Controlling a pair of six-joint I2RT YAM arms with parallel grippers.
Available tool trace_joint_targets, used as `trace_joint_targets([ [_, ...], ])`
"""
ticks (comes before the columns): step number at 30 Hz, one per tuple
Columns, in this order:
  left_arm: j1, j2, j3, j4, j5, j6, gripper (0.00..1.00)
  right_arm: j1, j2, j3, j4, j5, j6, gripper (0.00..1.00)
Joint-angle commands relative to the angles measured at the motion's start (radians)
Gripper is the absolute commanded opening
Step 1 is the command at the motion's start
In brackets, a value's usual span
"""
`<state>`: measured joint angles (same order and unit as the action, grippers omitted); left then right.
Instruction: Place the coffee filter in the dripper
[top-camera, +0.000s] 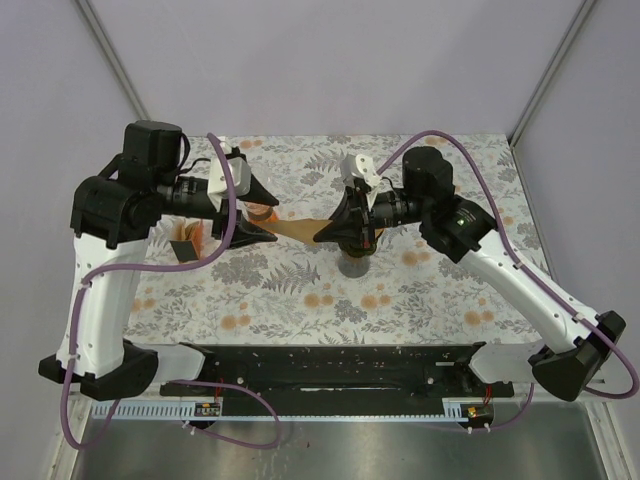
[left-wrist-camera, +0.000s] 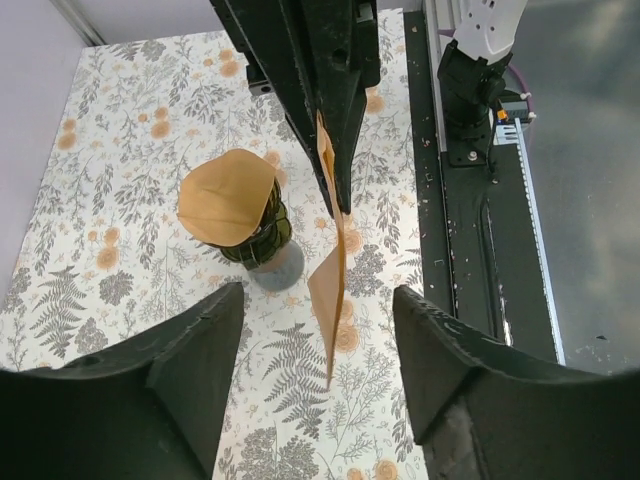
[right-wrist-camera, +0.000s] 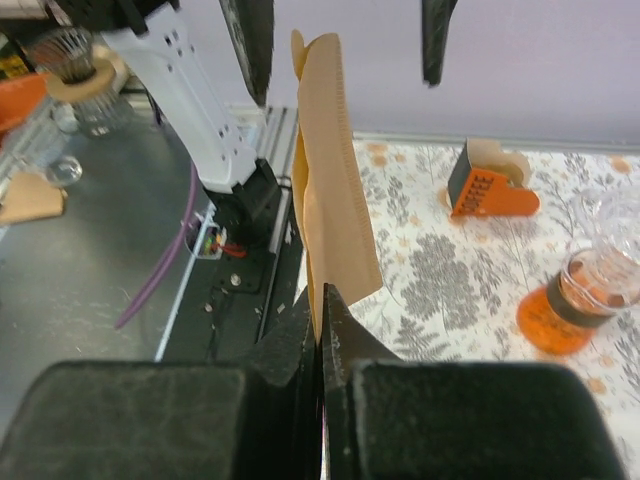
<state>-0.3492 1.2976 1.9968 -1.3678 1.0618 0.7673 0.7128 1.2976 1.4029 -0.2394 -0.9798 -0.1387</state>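
Right gripper (right-wrist-camera: 320, 300) was shut on coffee filter (right-wrist-camera: 335, 200) edge, long axis running toward left gripper (left-wrist-camera: 318, 296), whose 2 jaws stood open astride its far end. Below right gripper, dripper (left-wrist-camera: 258, 238) stood on desk (left-wrist-camera: 120, 120).

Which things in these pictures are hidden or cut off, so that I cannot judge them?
Top view: the right gripper, gripping the brown paper coffee filter, hides most of the dark olive-green cone-shaped dripper.
Left wrist view: a tan paper sheet covers the dripper's mouth, hiding its inside.
Right wrist view: the clear glass flask with orange liquid is cut by the right edge; the dripper is out of frame.
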Motion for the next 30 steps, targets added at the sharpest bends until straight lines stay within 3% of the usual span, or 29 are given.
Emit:
trace_joint_targets([
  [1, -0.002, -0.009, 0.052, -0.172, -0.016, 0.014, 0.67, 0.008, -0.029, 0.041, -0.187, 0.058, -0.186, 0.00],
  [4, -0.005, -0.008, 0.092, -0.134, -0.046, -0.040, 0.66, 0.046, -0.031, 0.068, -0.260, 0.114, -0.258, 0.00],
  [8, -0.039, 0.003, 0.120, -0.034, -0.128, -0.200, 0.49, 0.154, -0.038, 0.103, -0.342, 0.333, -0.364, 0.00],
  [11, -0.095, 0.011, 0.148, -0.028, -0.137, -0.232, 0.52, 0.201, -0.053, 0.107, -0.347, 0.441, -0.407, 0.00],
  [18, -0.263, 0.009, 0.047, -0.034, -0.293, -0.238, 0.52, 0.240, -0.054, 0.120, -0.339, 0.490, -0.424, 0.00],
  [23, -0.297, 0.014, 0.037, -0.030, -0.301, -0.240, 0.49, 0.249, -0.046, 0.126, -0.334, 0.494, -0.423, 0.00],
  [27, -0.298, 0.020, 0.040, -0.005, -0.341, -0.255, 0.38, 0.255, -0.046, 0.128, -0.334, 0.486, -0.424, 0.00],
  [30, -0.298, 0.023, 0.051, 0.013, -0.316, -0.287, 0.38, 0.258, -0.047, 0.127, -0.336, 0.486, -0.426, 0.00],
])
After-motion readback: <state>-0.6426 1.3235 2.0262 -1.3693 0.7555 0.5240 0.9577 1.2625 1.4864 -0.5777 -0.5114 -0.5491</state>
